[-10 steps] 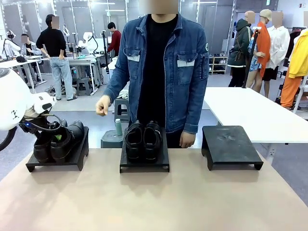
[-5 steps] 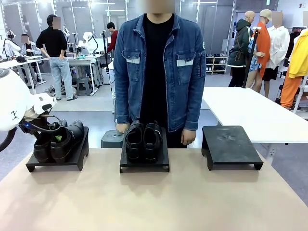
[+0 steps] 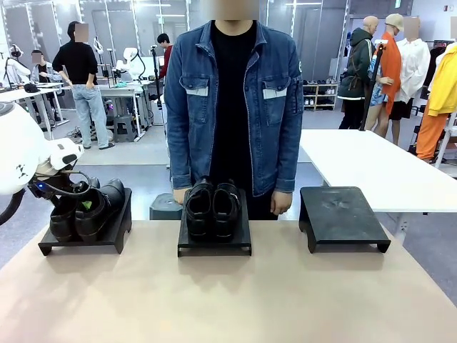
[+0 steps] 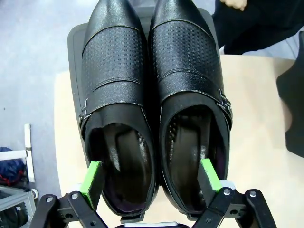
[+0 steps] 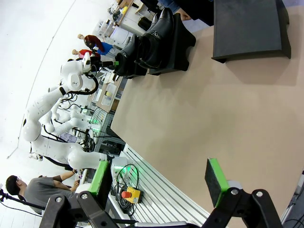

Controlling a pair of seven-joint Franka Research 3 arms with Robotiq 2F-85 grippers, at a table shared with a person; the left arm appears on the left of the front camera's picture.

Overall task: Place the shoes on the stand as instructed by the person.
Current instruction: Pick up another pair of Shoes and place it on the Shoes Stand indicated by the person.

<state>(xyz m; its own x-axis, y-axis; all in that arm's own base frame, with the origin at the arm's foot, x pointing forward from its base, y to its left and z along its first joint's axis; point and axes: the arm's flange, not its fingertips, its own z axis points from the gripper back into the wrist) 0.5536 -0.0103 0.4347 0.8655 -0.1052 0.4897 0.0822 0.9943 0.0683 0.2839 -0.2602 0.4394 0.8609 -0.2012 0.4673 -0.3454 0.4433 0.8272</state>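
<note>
One pair of black glossy shoes [image 3: 87, 209] stands on the left stand [image 3: 86, 239]. My left gripper [image 3: 81, 202] reaches into it from behind. In the left wrist view this pair [image 4: 152, 95] points away from me, and my left gripper [image 4: 151, 176] is open. One green pad [image 4: 92, 178] sits inside the left shoe's opening, the other inside the right shoe's, with the two inner walls between them. A second pair [image 3: 212, 209] rests on the middle stand [image 3: 214, 243]. The person [image 3: 235, 100] stands behind it, hands down at the table edge. My right gripper [image 5: 157, 179] hangs open over bare table.
A third black stand [image 3: 343, 216] at the right carries nothing; the right wrist view shows it too [image 5: 249, 28]. The tan tabletop [image 3: 228, 300] stretches in front of the stands. A white table [image 3: 371, 168] stands behind on the right.
The person's raised hand has dropped to the table edge beside the middle stand. Neither arm nor either pair of shoes has moved.
</note>
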